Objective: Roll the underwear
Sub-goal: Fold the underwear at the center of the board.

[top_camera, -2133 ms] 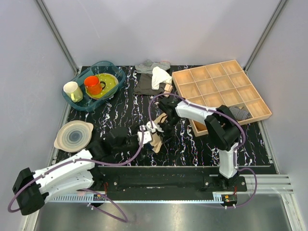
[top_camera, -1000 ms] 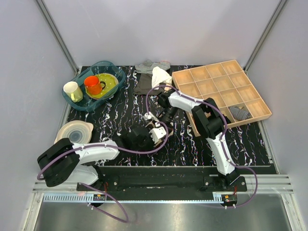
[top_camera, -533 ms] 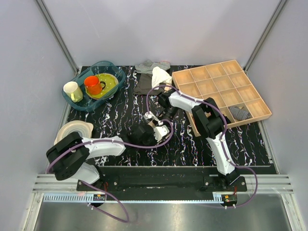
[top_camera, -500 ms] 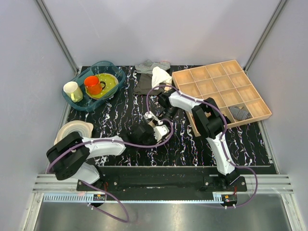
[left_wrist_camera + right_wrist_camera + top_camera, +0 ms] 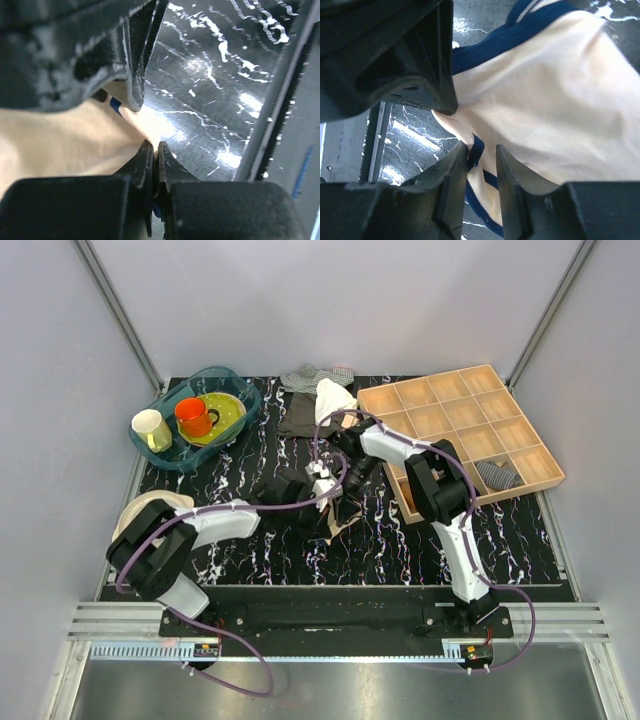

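2 robot arms meet over the middle of a black marbled table (image 5: 480, 540). The beige underwear (image 5: 336, 524), edged in dark blue, sits bunched between their tips. The left claw (image 5: 152, 156), wide open 1 second ago, has reached further in and is now clamped tight, apparently pinching the fabric's edge. The right claw (image 5: 476, 156) has loosened: its jaws stand partly apart, with the blue edging lying loose between them. This looks like a handover of the grip, probably so the left claw can turn the fabric next. No tidy roll shows yet.
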